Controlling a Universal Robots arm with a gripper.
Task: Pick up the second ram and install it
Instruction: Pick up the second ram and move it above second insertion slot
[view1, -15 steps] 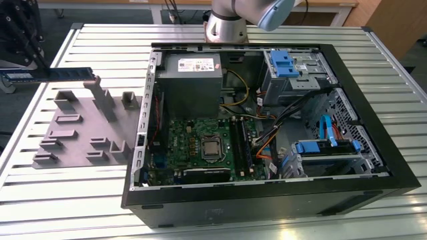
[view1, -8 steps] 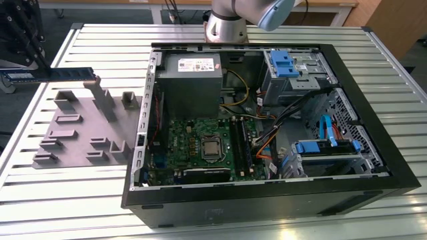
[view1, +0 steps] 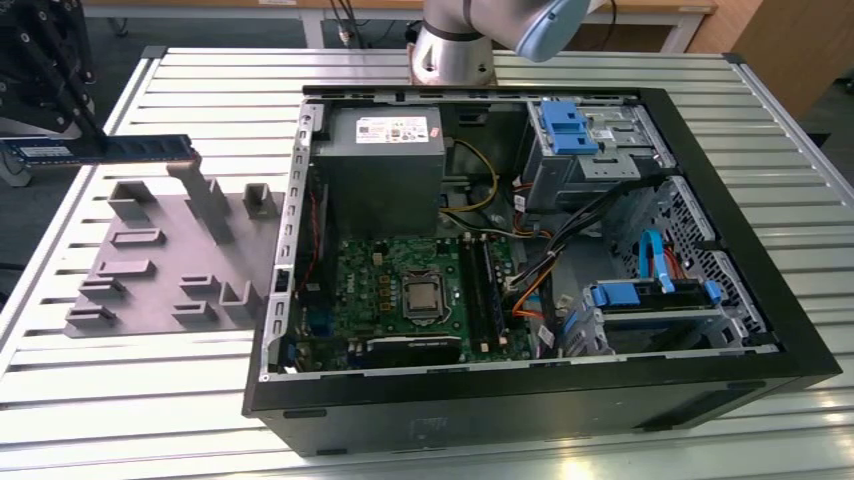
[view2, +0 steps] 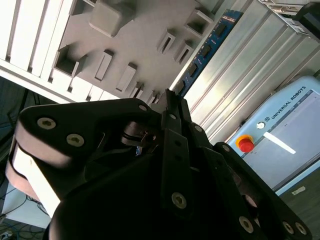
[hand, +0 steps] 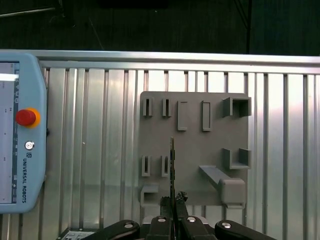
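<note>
The second ram (view1: 147, 150) is a slim dark-blue stick held level in the air above the far end of the grey holder tray (view1: 160, 265), at the exterior view's left. My gripper (view1: 83, 140) is shut on it near its middle. In the second wrist view the ram (view2: 206, 49) reaches out from the black fingers (view2: 172, 107) over the tray (view2: 135, 30). In the first wrist view the ram (hand: 172, 160) appears edge-on, rising from the gripper (hand: 173, 202) above the tray (hand: 195, 145). The green motherboard (view1: 387, 290) with its long black slots (view1: 478, 285) lies inside the open case.
The open black computer case (view1: 747, 300) fills the middle and right of the slatted metal table (view1: 120, 400), with a grey power-supply box (view1: 384, 150) and blue drive brackets (view1: 567, 125). A light-blue teach pendant (hand: 20, 135) lies beside the tray. The arm's base (view1: 451, 55) stands behind the case.
</note>
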